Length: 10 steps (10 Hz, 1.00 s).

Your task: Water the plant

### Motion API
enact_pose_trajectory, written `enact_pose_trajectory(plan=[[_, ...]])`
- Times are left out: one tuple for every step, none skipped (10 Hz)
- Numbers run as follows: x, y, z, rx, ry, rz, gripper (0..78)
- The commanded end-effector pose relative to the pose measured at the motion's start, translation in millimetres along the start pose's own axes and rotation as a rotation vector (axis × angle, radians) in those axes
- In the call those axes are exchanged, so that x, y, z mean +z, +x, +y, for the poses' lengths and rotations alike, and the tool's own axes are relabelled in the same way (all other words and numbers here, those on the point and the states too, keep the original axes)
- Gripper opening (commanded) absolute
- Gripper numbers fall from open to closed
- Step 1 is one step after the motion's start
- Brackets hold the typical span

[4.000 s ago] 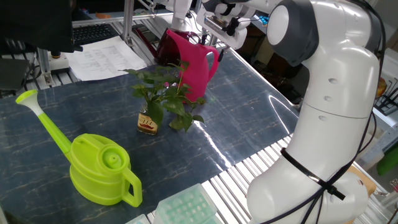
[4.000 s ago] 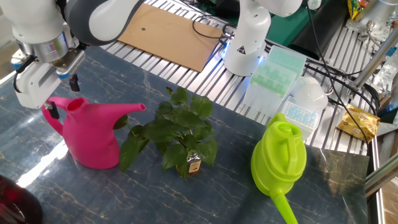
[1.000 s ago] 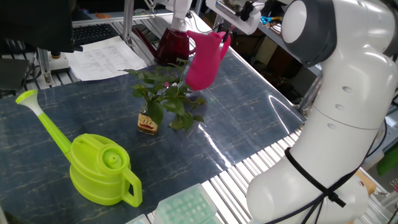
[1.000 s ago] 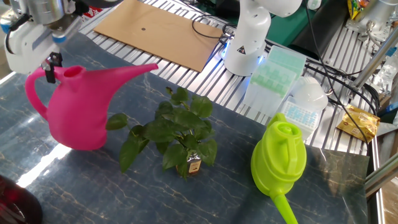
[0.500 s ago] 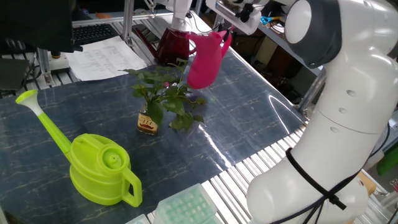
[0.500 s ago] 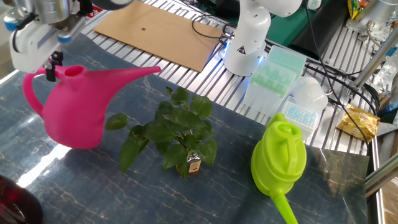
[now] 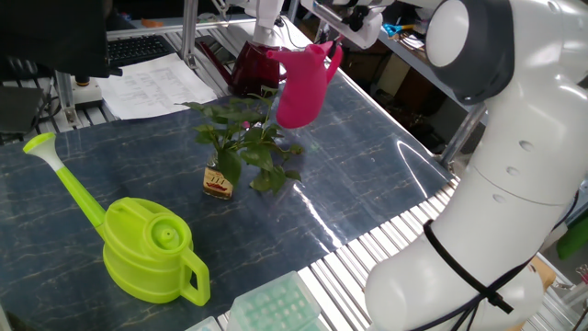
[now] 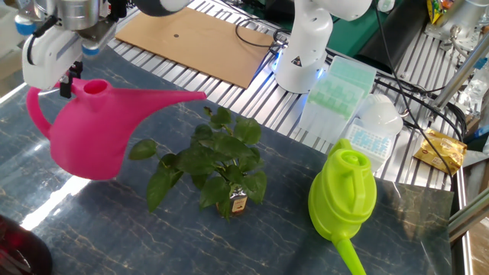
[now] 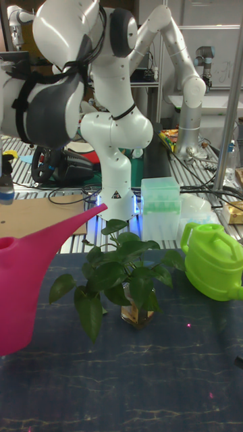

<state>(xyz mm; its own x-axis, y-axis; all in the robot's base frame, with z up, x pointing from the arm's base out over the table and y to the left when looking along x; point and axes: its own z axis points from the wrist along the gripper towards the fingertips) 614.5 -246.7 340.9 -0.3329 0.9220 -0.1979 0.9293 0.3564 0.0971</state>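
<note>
The plant (image 7: 241,142) (image 8: 214,164) (image 9: 121,277) is a sprig of green leaves in a small amber bottle (image 7: 218,181) (image 8: 238,204) standing on the blue mat. A pink watering can (image 7: 301,85) (image 8: 80,130) (image 9: 23,287) hangs in the air beside the plant. Its spout (image 8: 172,98) (image 9: 74,226) points toward the leaves and stays above them. My gripper (image 7: 336,35) (image 8: 61,65) is shut on the can's handle at the top. In the tall fixed view only part of the gripper shows, at the left edge.
A lime-green watering can (image 7: 147,248) (image 8: 344,195) (image 9: 212,260) stands on the mat, on the plant's other side from the pink can. A dark red glass vessel (image 7: 255,62) sits behind the pink can. Clear plastic boxes (image 8: 344,95) (image 9: 160,202) and the robot base (image 8: 302,46) stand at the mat's edge.
The pink can went from standing on the mat to hanging in the air. In the last second it rose a little and moved toward the plant, its spout reaching further over the leaves.
</note>
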Motion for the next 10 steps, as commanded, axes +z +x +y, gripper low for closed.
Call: enact_pose_trajectory(plan=[[-9.3,1.9,6.7,-0.003,0.02,-0.072,1.2],[-11.9,2.8,9.1,0.003,0.026,-0.091,1.2],[-14.4,3.8,11.0,0.004,0.028,-0.095,1.2],[-16.8,4.6,12.9,0.007,0.03,-0.1,1.2],[-17.8,4.8,13.8,0.008,0.031,-0.102,1.2],[-19.7,4.7,16.2,0.007,0.033,-0.106,1.2],[-19.9,4.5,16.6,0.007,0.034,-0.108,1.2],[-20.6,3.7,18.2,0.009,0.036,-0.107,1.2],[-20.8,3.7,18.4,0.007,0.035,-0.1,1.2],[-20.9,3.8,18.4,0.007,0.035,-0.097,1.2]])
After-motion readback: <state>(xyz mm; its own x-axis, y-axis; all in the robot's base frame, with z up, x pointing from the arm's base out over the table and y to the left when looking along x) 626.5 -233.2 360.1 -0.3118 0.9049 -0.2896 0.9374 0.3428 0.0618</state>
